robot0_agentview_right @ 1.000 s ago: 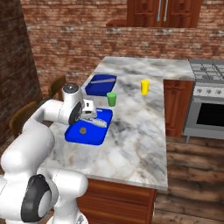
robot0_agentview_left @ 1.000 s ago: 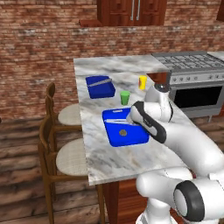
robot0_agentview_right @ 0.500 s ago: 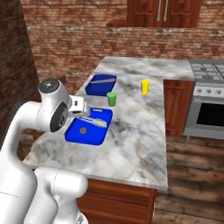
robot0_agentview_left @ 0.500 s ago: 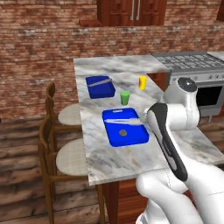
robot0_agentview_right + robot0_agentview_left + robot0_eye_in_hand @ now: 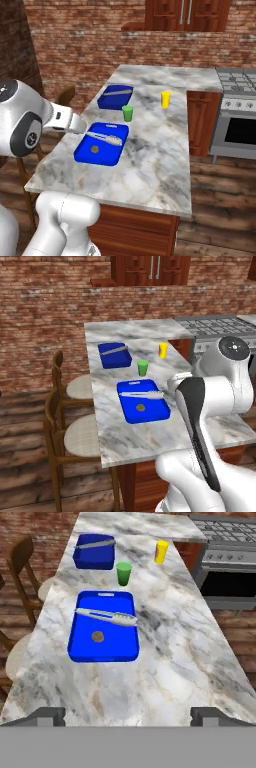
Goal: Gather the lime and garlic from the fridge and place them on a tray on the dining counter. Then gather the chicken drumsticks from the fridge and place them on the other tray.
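On the dining counter (image 5: 130, 441) lies the near blue tray (image 5: 107, 649). In its middle sits a small round dark fruit (image 5: 97, 636), brownish-olive here, most likely the lime. A long white-grey thing (image 5: 107, 617) lies across the tray's far half; I cannot tell if it is the garlic. My gripper (image 5: 128, 717) is open and empty, its fingertips (image 5: 47, 716) wide apart, above the counter's near end and well back from the tray. A second blue tray (image 5: 92, 558) stands farther along, with a grey strip across it. The fridge and the chicken drumsticks are out of view.
A green cup (image 5: 123, 573) stands between the two trays and a yellow cup (image 5: 160, 552) to its right. A steel stove (image 5: 215, 326) adjoins the counter's far right. Two wooden stools (image 5: 75, 436) stand along the counter's left side, with a brick wall behind.
The arm has drawn back from over the near tray toward the base, and the hand now looks at the tray from farther off. The jaws stayed open. Nothing on the counter moved.
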Controlling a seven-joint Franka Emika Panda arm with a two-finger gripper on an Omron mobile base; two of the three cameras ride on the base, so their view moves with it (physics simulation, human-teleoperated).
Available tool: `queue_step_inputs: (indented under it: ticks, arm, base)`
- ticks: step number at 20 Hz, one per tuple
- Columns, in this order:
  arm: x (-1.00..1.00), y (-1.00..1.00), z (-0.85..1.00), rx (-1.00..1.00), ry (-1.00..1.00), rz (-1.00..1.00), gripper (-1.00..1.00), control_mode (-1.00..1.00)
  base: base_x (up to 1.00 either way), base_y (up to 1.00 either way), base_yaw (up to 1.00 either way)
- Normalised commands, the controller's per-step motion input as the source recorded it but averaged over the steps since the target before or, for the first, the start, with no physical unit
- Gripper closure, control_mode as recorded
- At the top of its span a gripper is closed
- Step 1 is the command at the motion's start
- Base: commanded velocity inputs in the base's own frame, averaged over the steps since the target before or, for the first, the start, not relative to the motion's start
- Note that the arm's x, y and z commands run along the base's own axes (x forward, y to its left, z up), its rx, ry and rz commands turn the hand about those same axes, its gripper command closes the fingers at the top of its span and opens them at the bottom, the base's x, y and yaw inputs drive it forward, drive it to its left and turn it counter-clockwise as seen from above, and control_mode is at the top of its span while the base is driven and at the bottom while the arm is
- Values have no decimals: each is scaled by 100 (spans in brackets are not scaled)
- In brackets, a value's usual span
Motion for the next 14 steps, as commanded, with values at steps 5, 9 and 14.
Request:
queue_step_inputs:
  ticks: [5, 9, 14]
  arm:
    - [-97, -6, 74, 8, -11, 0, -100, -100]
    - [-97, 0, 71, 5, -14, 2, -100, -100]
    - [-75, 1, 43, 2, -14, 2, -100, -100]
  base:
    - [0, 0, 0]
    - [0, 0, 0]
    - [0, 0, 0]
